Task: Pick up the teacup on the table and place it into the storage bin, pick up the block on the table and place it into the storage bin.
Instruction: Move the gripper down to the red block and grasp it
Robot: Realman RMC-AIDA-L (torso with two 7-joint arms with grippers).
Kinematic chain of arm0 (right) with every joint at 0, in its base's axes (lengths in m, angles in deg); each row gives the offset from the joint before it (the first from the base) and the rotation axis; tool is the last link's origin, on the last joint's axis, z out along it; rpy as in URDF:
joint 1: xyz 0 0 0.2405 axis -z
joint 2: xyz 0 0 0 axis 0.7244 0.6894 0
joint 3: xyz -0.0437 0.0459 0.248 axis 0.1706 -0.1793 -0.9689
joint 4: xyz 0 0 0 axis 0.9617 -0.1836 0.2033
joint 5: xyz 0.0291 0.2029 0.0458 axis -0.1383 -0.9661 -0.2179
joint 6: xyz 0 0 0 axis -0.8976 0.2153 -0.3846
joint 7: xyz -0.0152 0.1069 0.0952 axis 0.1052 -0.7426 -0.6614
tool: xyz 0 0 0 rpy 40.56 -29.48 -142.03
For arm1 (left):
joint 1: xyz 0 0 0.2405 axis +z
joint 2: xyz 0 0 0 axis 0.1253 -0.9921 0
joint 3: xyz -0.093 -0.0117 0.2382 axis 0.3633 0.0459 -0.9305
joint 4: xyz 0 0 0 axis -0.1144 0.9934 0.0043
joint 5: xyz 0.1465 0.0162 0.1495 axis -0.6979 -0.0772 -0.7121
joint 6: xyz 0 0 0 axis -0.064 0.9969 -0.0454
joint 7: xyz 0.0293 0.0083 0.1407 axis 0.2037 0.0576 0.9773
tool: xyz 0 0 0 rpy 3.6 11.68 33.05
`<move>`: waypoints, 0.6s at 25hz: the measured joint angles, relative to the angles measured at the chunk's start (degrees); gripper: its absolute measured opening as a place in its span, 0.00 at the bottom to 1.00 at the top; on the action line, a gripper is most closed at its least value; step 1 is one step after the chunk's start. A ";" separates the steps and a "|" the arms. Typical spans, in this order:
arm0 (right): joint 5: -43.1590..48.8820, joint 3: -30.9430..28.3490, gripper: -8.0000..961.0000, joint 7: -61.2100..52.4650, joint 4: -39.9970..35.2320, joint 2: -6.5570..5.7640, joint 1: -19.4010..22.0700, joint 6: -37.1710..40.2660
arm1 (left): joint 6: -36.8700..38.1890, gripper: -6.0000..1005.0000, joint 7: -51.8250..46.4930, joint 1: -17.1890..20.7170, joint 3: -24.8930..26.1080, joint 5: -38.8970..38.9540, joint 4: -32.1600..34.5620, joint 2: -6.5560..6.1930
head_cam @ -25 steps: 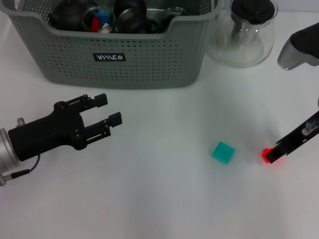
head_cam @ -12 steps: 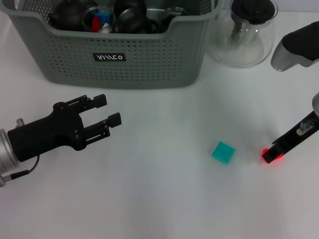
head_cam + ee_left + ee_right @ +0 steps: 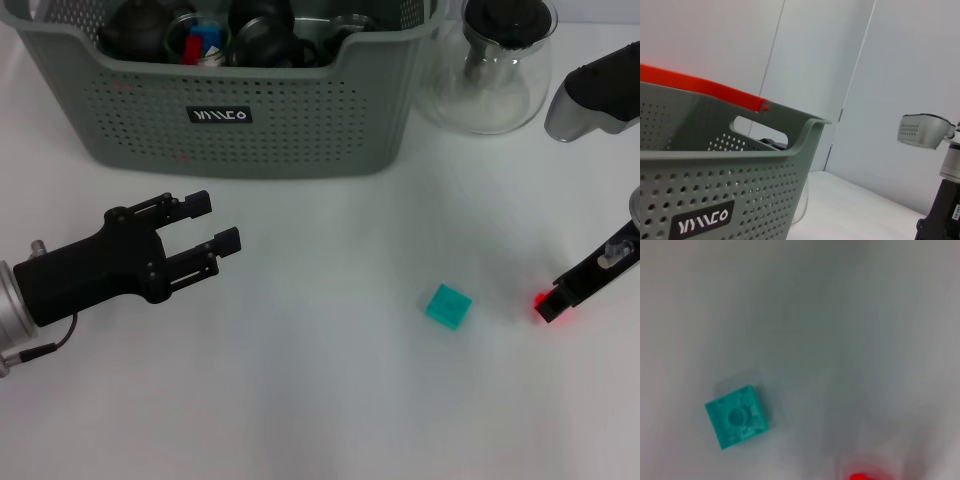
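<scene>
From my head camera: the teal block (image 3: pixel 447 305) lies on the white worktop (image 3: pixel 320 400), well apart from the grey-green storage bin (image 3: pixel 240 110) at the far edge, which already holds dark crockery. A glass carafe (image 3: pixel 492 62) stands just beside the bin. My left gripper (image 3: pixel 215 222) hovers in front of the bin, jaws parted and holding nothing. My right gripper (image 3: pixel 560 299) sits near the block; I cannot tell how its jaws stand.

Left wrist camera: the bin's perforated wall (image 3: pixel 735 200) fills the lower left of the view.

Right wrist camera: the block (image 3: pixel 736 416) lies hollow underside up.
</scene>
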 joint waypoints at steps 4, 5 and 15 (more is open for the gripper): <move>0.04 0.22 0.49 0.10 0.26 0.00 -0.04 -0.05 | -0.22 0.66 0.00 0.01 -0.06 0.00 -0.01 0.00; 0.07 0.35 0.49 0.11 0.27 0.00 -0.04 -0.10 | -0.22 0.66 0.00 -0.04 -0.08 0.00 -0.03 0.00; -0.52 1.20 0.48 0.27 -1.95 -0.07 0.93 -0.30 | -0.24 0.66 0.00 -0.21 -0.19 0.00 -0.09 0.00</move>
